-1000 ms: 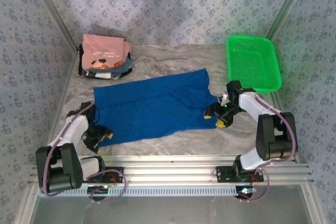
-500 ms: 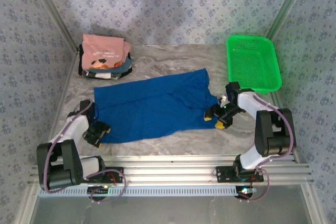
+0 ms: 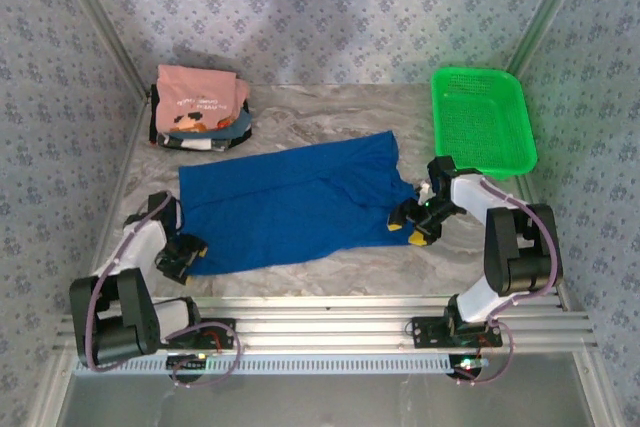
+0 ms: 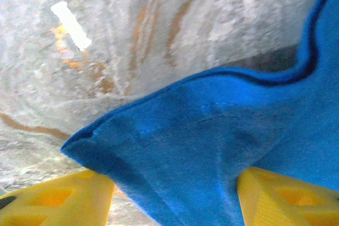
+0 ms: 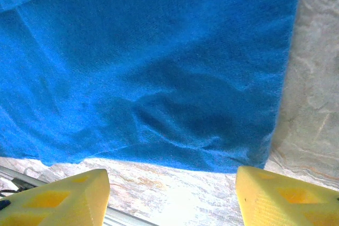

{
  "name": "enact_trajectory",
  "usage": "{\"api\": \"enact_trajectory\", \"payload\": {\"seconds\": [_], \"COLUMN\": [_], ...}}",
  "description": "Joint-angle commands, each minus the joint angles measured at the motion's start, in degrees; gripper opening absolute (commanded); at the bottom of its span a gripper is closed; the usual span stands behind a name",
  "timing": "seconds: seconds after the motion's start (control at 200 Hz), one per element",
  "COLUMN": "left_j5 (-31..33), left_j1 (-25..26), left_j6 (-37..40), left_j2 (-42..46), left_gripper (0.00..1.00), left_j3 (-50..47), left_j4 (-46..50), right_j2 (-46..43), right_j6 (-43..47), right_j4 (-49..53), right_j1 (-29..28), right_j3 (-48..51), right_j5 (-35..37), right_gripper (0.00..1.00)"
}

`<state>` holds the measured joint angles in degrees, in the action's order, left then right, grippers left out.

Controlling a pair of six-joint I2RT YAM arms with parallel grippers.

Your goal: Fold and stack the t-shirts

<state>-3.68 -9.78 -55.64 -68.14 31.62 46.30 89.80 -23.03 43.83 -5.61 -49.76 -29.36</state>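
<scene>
Between left hand [image 3: 190, 252] and right hand [image 3: 407, 230], both with fingers apart at near corners: royal-blue cloth t-shirt [image 3: 290, 207], lengthwise left-to-right.

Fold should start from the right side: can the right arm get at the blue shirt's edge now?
Probably yes: the right gripper sits open at the hem of the blue t-shirt, bare table beneath.

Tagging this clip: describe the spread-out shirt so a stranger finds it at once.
On the marble table, look at its middle, left of the green basket. The royal-blue t-shirt lies there spread flat, unlike the folded pile in the far-left corner.
</scene>
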Motion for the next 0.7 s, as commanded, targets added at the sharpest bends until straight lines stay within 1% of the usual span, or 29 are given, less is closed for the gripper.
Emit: {"api": "enact_trajectory", "payload": {"seconds": [0.0, 0.105, 0.255, 0.48, 0.57, 0.695], "left_j5": [0.8, 0.5, 2.9, 4.3, 4.5, 4.2], "left_j1": [-0.5, -0.4, -0.5, 0.6, 0.7, 0.8], "left_j6": [-1.4, -1.3, -1.3, -4.9, -5.3, -4.9], "left_j2": [0.9, 0.9, 4.3, 8.7, 9.3, 6.5], "left_gripper": [0.62, 0.62, 0.63, 0.64, 0.63, 0.62], "left_j3": [-2.1, -2.1, -0.9, 0.0, -0.5, -1.3], "left_j4": [2.8, 3.5, 6.8, 11.5, 11.2, 8.6], "right_j2": [0.9, 1.3, 1.2, 0.6, 0.7, 0.6], "right_j6": [0.5, 0.8, 0.8, 0.7, 0.5, 0.5], "right_j4": [0.3, 0.4, 0.1, -0.3, -0.8, -1.3], "right_j1": [-0.2, -0.2, -0.3, -0.4, -0.4, -0.5], "right_j3": [-1.1, -1.5, -1.3, -0.6, -0.1, 0.4], "right_j5": [0.1, 0.0, 0.0, -0.4, -0.7, -1.0], "right_gripper": [0.66, 0.66, 0.66, 0.66, 0.66, 0.66]}}
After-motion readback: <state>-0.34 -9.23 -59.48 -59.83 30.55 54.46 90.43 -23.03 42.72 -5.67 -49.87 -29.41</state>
